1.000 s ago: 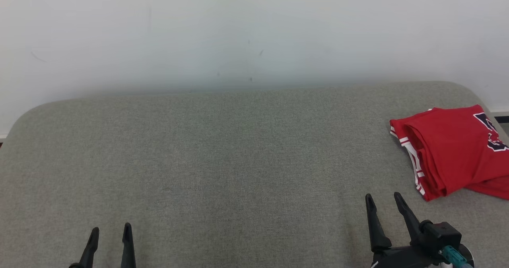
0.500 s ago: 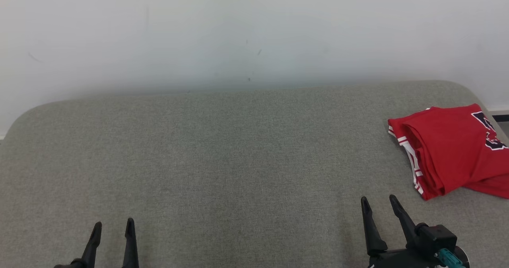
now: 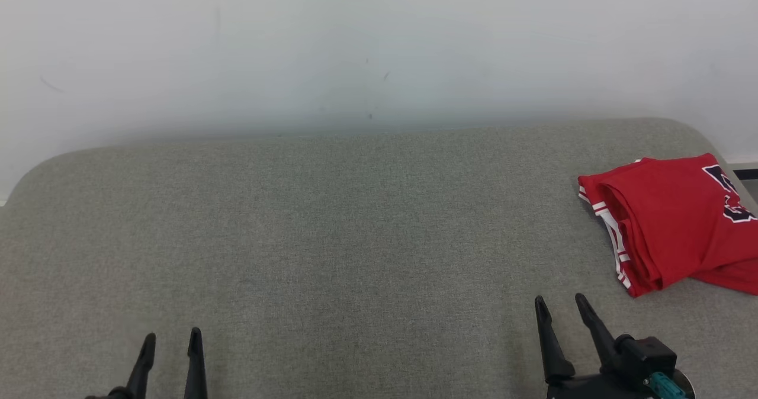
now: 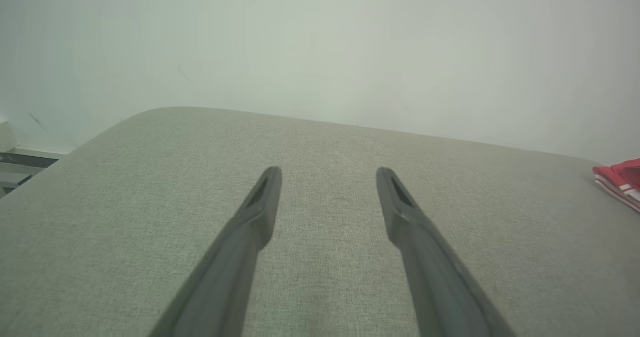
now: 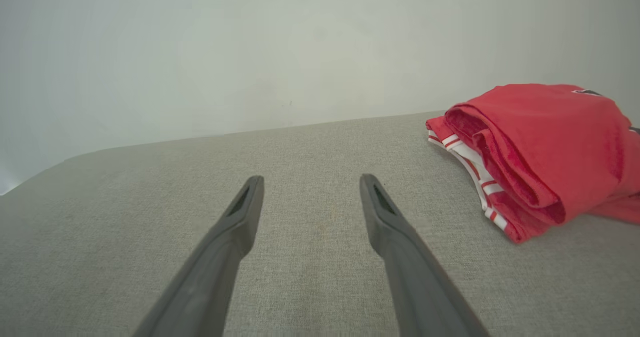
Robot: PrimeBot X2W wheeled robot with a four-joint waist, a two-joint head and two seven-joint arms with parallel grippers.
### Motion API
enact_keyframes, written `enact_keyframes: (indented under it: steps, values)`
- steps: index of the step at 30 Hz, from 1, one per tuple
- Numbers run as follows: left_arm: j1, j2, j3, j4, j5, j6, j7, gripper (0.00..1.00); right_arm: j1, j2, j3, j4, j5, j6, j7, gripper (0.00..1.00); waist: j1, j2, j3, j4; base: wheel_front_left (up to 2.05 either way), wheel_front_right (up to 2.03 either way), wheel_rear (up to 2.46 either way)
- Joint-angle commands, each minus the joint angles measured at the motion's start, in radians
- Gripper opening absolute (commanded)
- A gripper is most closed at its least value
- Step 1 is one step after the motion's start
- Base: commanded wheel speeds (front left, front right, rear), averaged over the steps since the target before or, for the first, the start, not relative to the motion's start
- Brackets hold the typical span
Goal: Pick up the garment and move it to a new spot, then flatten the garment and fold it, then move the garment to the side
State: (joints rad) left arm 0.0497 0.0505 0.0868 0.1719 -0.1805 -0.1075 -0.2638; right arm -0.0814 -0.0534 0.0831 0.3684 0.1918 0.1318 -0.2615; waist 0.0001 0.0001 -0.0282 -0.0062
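The garment [image 3: 669, 224] is a red jersey with white-striped trim and dark lettering, folded into a thick bundle at the far right of the grey padded table [image 3: 331, 233]. In the right wrist view the garment [image 5: 540, 147] lies right of and beyond my fingers. My right gripper [image 3: 559, 305] stands open near the front edge, left of and nearer than the bundle, holding nothing. My left gripper [image 3: 172, 340] is open at the lower left, far from the cloth. A corner of the garment [image 4: 622, 179] peeks in at the right edge of the left wrist view.
A plain pale wall [image 3: 355, 50] rises right behind the table's far edge. The table's rounded far corners sit at the left [image 3: 41, 171] and right [image 3: 693, 129]. The garment reaches close to the right edge.
My right gripper has drawn back slightly toward the front edge and a little left. The left gripper has shifted slightly right. The garment lies as before.
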Motion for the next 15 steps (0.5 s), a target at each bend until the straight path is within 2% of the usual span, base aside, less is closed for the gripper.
enact_keyframes:
  steps: [1,6,15]
  values:
    - [0.001,0.0,0.0,0.004,0.0,0.001,0.0,0.0,0.001,0.0,0.0,0.004,0.0,0.0,0.001,0.0,0.0,-0.0001,0.0,0.0,0.0,0.0,0.0]
    - [0.022,-0.007,-0.001,0.054,-0.002,0.001,0.006,0.0,0.033,0.0,0.0,0.049,0.001,0.0,0.008,0.0,0.0001,-0.0001,0.0,0.0,0.0,0.0,0.0]
    - [-0.005,-0.006,0.006,0.061,-0.177,-0.002,0.056,0.0,0.024,0.001,-0.026,0.028,0.175,0.0,0.054,0.0,0.0,-0.0001,0.003,0.001,0.0,0.0,0.0]
